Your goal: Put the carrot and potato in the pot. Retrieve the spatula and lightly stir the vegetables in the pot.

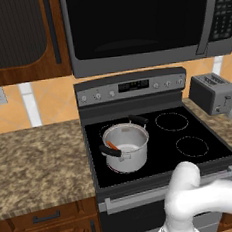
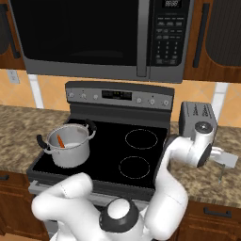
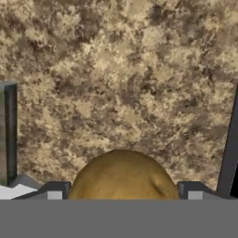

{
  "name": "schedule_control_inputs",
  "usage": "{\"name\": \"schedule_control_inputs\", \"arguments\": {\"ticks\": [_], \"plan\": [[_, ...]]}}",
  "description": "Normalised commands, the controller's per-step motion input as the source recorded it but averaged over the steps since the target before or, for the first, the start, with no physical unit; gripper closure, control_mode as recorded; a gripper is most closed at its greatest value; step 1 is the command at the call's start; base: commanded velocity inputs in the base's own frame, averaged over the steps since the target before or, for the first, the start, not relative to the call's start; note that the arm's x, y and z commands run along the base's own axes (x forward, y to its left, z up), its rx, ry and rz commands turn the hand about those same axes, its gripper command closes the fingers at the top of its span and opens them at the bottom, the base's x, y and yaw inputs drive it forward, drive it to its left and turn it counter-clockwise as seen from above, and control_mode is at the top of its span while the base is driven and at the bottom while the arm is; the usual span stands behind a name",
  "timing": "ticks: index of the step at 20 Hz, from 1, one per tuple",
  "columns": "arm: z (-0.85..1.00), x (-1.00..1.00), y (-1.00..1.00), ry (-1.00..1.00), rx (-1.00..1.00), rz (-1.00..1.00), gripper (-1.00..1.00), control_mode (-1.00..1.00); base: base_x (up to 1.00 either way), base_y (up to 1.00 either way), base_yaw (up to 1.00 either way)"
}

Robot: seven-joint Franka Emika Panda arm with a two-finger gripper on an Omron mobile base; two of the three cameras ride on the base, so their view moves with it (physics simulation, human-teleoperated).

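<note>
On the speckled granite counter [image 3: 139, 69], the hand [image 3: 122, 195] straddles the potato [image 3: 122, 176], fingers spread beside it.

Even, bright rendered light; soft sheen on the pot [image 1: 125, 146]; faint shadows on the counter [image 1: 37, 161]; the hand view is coarse and blurred, base views sharp, undistorted

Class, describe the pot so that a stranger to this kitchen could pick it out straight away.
Find the black stove under the microwave. On its front left burner stands the pot, shiny steel with straight sides and two black handles. Nothing else stands on the stove, and a slim orange carrot leans inside it.
</note>
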Motion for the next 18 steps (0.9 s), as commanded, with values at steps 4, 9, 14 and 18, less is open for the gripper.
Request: {"name": "schedule_control_inputs", "arguments": {"ticks": [4,9,14,18], "plan": [[0.37,-0.86,0.61,-0.02,-0.11,0.02,1.00,-1.00,0.00,0.00,0.00],[0.61,-0.79,0.68,-0.01,-0.12,0.10,1.00,-1.00,0.00,0.00,0.00],[0.75,-0.80,0.84,-0.08,-0.20,0.19,1.00,-1.00,0.00,0.00,0.00],[0.57,-0.78,0.81,-0.14,-0.29,0.24,1.00,-1.00,0.00,0.00,0.00]]}}
